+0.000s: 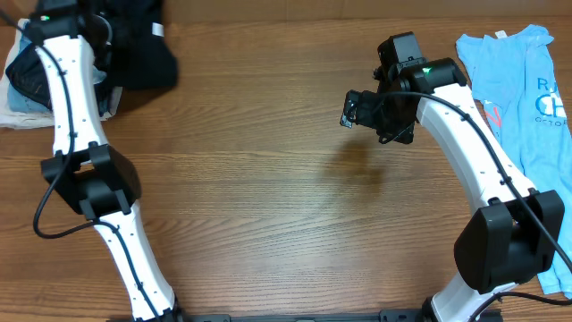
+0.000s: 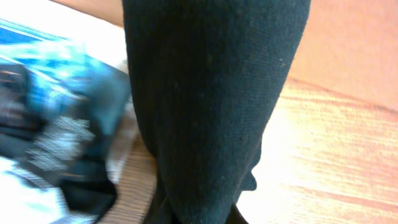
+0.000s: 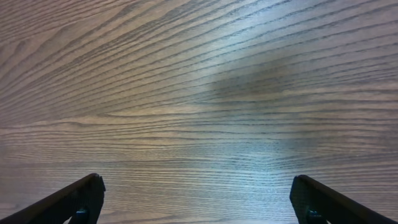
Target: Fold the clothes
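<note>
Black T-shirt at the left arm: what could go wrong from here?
The plain black soft-fabric T-shirt is bunched into a thick wad, so several layers may be pinched together and it may not spread flat. The pile of other garments lies close beside it, so pulling might drag those along. The right fingers stand open over the brown wooden table, far from the shirt, so it has no second hold.

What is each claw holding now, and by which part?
The left claw is shut on a bunched fold of the large black soft-fabric T-shirt; which part cannot be told. The right claw is open and empty.
</note>
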